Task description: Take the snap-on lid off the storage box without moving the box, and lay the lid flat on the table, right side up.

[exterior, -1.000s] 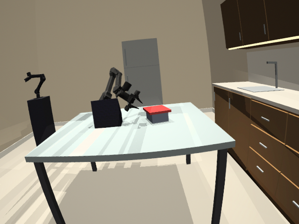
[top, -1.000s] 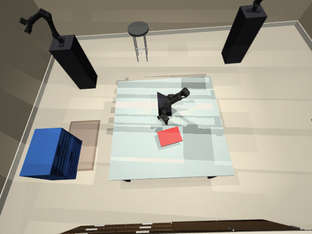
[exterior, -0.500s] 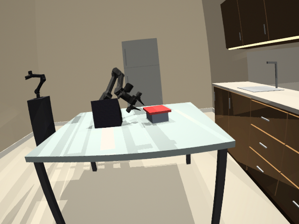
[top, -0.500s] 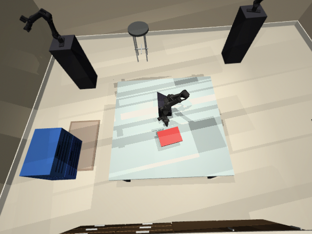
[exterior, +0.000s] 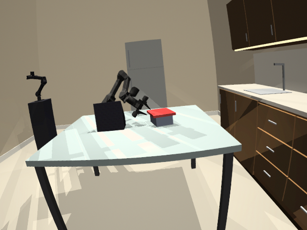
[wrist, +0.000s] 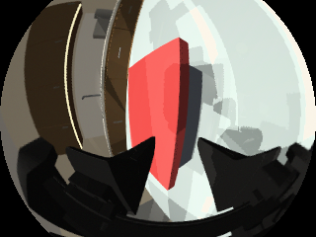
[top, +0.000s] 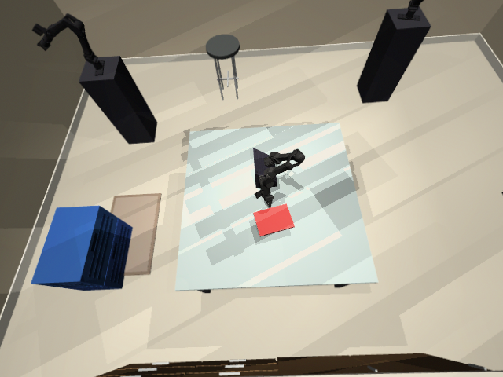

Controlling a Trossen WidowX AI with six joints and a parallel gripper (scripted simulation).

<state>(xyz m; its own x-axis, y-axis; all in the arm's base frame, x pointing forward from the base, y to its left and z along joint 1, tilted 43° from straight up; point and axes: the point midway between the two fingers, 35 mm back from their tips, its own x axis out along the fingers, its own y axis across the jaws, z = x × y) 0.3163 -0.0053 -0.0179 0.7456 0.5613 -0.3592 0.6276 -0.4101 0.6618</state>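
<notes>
The red lid (top: 273, 220) (exterior: 161, 112) (wrist: 155, 94) sits level on top of the grey-blue storage box (exterior: 162, 120) (wrist: 196, 106), which stands on the pale table (top: 227, 269) (exterior: 123, 145). The lid overhangs the box walls. In the overhead view the lid hides the box. My gripper (top: 269, 204) (exterior: 148, 111) (wrist: 177, 141) is partly open, with nothing clamped. It is tilted down, its fingertips right beside the lid's edge on the arm's side, one tip a little above the rim and one a little below. Whether a tip touches the lid cannot be told.
A dark block (exterior: 109, 116) stands on the table by the arm's base, on the other side of the gripper from the box. Off the table are a blue cabinet (top: 67, 243), a stool (top: 222, 45) and a kitchen counter (exterior: 262, 95).
</notes>
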